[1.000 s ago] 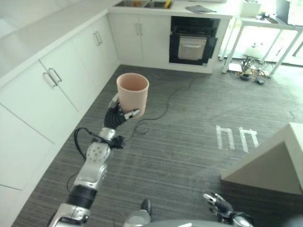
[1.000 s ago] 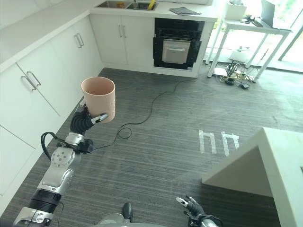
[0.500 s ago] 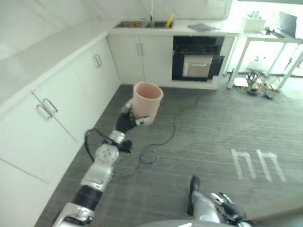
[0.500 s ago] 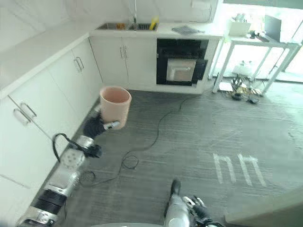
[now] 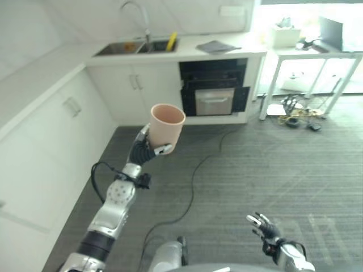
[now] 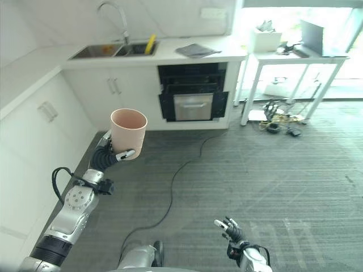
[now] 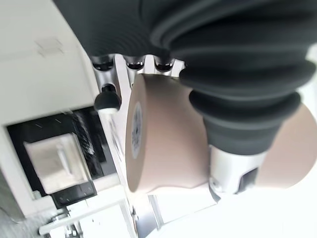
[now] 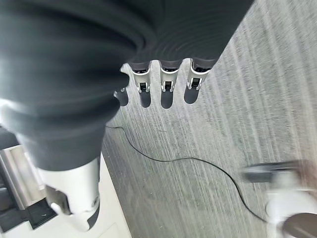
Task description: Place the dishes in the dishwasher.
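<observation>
A pale pink cup (image 5: 167,127) is held upright in the air in front of me, over the grey floor, its open mouth up. My left hand (image 5: 142,151) is shut on its lower part, fingers and thumb curled round the wall; up close the cup (image 7: 163,144) rests against the fingers (image 7: 106,99). My right hand (image 6: 231,231) hangs low at the bottom right, fingers relaxed and holding nothing; its fingers (image 8: 166,87) point at the striped floor. A dark built-in appliance (image 5: 214,86) with a silver front panel sits under the far counter.
White cabinets (image 5: 51,141) run along the left wall and meet a counter with a sink (image 5: 131,47) and tap. A white table (image 5: 309,62) stands at the right with cables under it. A black cord (image 5: 195,170) snakes over the floor.
The whole view has swung round, bringing the sink and dark appliance closer to centre. The cup stays upright in my left hand. The right hand still hangs low.
</observation>
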